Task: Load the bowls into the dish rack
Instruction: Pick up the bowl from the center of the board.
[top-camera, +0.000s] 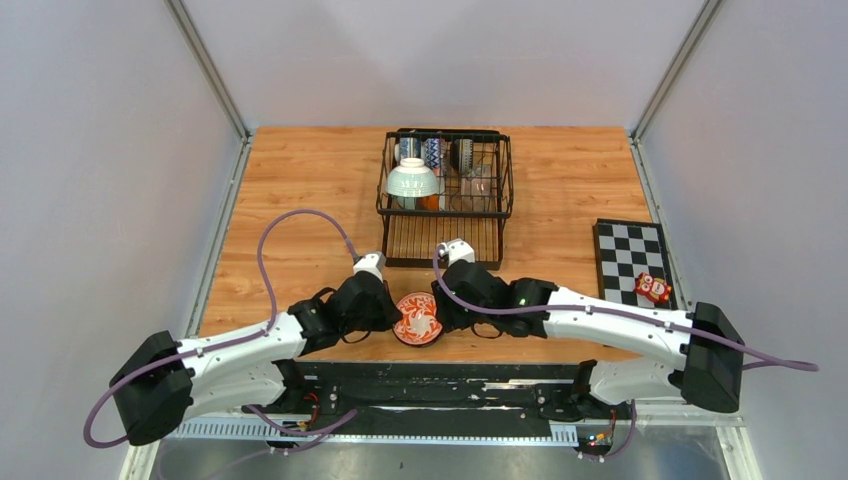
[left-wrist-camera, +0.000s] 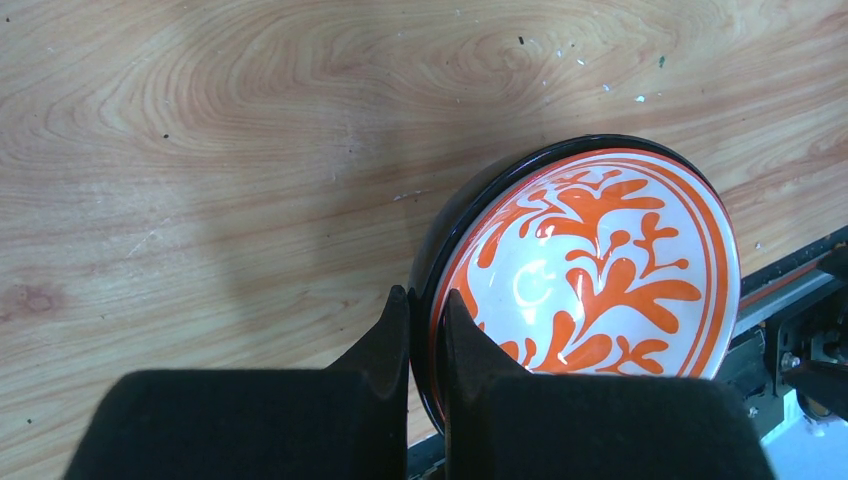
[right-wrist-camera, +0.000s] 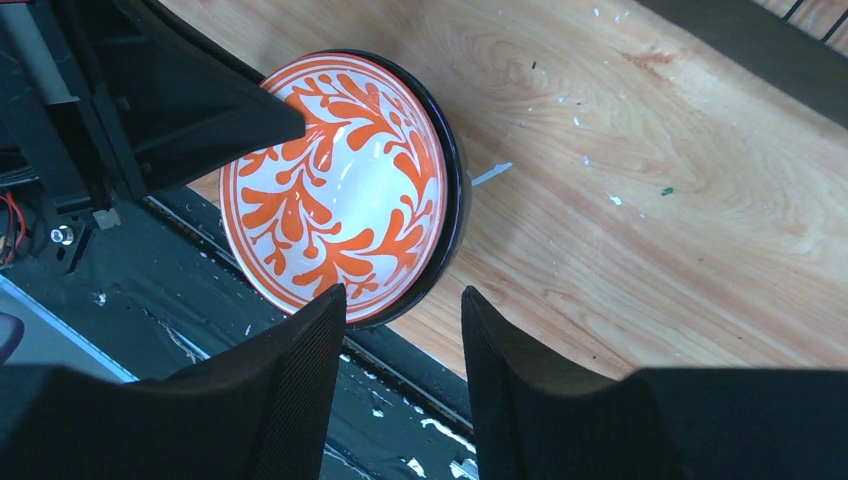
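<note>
Gripping the rim of a small round ceramic bowl (left-wrist-camera: 600, 270) with a white inside, an orange-red leaf pattern and a black outside, the left gripper (left-wrist-camera: 425, 300) is closed to a narrow slit. One finger sits against the patterned inside and the other against the black outer wall. From above, this bowl (top-camera: 418, 318) lies at the near edge of the wooden table (top-camera: 300, 200), between the left gripper (top-camera: 392, 312) and the right gripper (top-camera: 445, 312), its inside facing up. Whether it rests on the wood or hangs just above it cannot be told. The right gripper (right-wrist-camera: 405, 292) is about half open and holds nothing; the bowl's (right-wrist-camera: 340, 190) closest rim sits at the mouth of the gap between its fingers, and contact there is unclear. Farther back stands the black wire dish rack (top-camera: 445, 132), well apart from the held bowl. A pale green bowl (top-camera: 413, 178) sits upside down in it, with blue-and-white bowls (top-camera: 432, 152) behind.
</note>
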